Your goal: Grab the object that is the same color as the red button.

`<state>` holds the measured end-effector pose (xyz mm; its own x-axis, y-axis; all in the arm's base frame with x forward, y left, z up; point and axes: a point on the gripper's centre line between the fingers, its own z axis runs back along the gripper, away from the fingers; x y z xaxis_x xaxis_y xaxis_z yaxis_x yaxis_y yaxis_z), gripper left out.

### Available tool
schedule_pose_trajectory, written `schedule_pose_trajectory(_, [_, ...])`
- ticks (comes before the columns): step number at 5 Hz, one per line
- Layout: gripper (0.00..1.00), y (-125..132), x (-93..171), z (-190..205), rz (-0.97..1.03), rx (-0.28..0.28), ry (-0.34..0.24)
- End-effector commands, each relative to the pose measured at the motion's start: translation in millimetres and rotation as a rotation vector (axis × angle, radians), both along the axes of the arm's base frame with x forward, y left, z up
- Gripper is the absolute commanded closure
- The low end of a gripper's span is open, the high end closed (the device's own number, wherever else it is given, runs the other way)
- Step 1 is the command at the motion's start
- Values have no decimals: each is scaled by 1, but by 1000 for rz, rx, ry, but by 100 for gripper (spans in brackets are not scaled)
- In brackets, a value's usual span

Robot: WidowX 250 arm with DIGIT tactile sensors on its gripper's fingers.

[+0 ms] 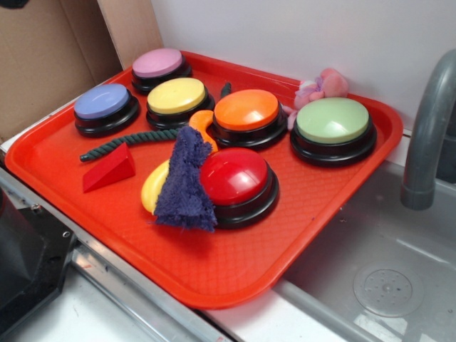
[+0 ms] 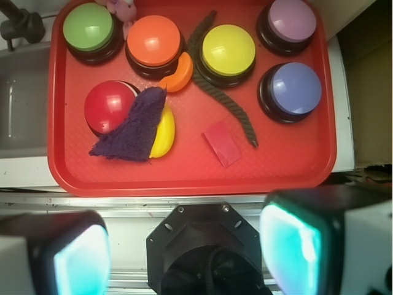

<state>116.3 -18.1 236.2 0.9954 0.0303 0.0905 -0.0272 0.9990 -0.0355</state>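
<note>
Wrist view puts the red wedge block [image 2: 222, 142] ahead of my gripper [image 2: 184, 246], slightly toward the right finger, lying on the red tray [image 2: 184, 181] beside the dark rope [image 2: 230, 101]. Its long axis runs diagonally across my line of reach, so I judge a wrist turn is needed before descending. The red button [image 2: 109, 106], partly under a purple cloth [image 2: 131, 131], sits further left. My fingers stand wide apart, holding nothing, probably well above the tray.
</note>
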Motion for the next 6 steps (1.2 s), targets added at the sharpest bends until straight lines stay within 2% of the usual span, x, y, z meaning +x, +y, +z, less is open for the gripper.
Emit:
schedule_pose_trajectory(1, [0,0,0,0,0,0,0])
schedule_pose_trajectory(2, [0,7,16,-23,-92,-38,-20])
schedule_pose_trajectory(3, [0,11,27,-45,-111,3,-83])
schedule_pose_trajectory(4, [0,23,40,-76,-158,97,-93])
schedule_pose_trajectory(6, [0,53,54,-139,-195,135,-88])
